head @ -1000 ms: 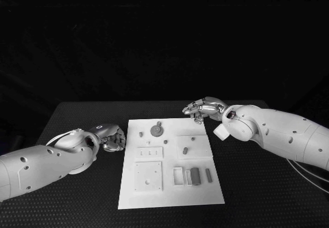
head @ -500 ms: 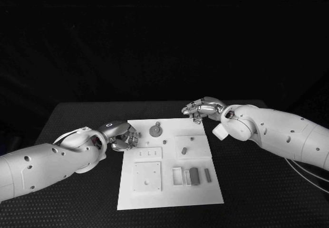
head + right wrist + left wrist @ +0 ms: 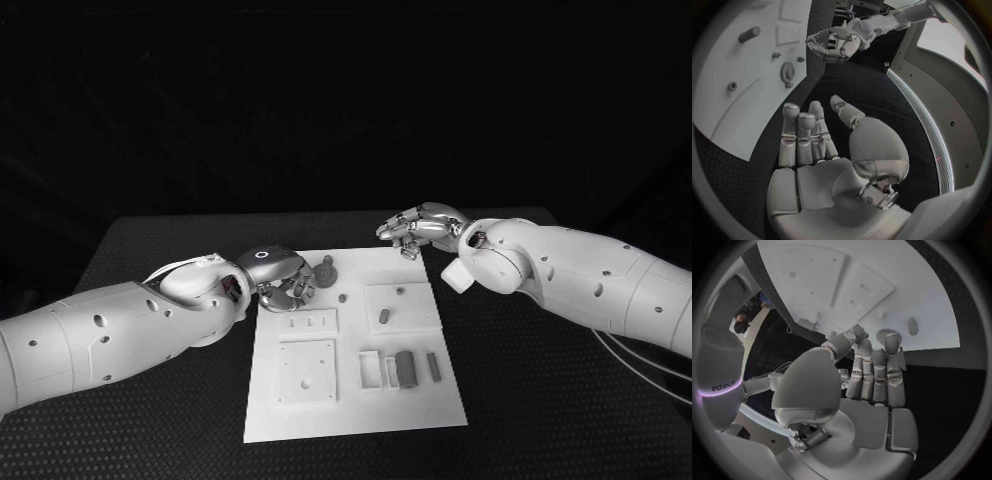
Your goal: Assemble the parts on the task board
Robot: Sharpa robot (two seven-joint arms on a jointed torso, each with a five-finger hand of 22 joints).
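Left silver many-fingered hand (image 3: 278, 276), fingers curled, hovers at the white rectangular task board's (image 3: 361, 410) ten-o'clock corner; it should descend slowly onto the small grey round gear part (image 3: 327, 272).

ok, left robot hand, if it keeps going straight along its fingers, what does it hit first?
Probably the task board: the left robot hand hangs over its far-left corner, fingers aimed across the plate toward the round gear-like part. Height above the board is unclear, so it may meet the plate's surface before that part.
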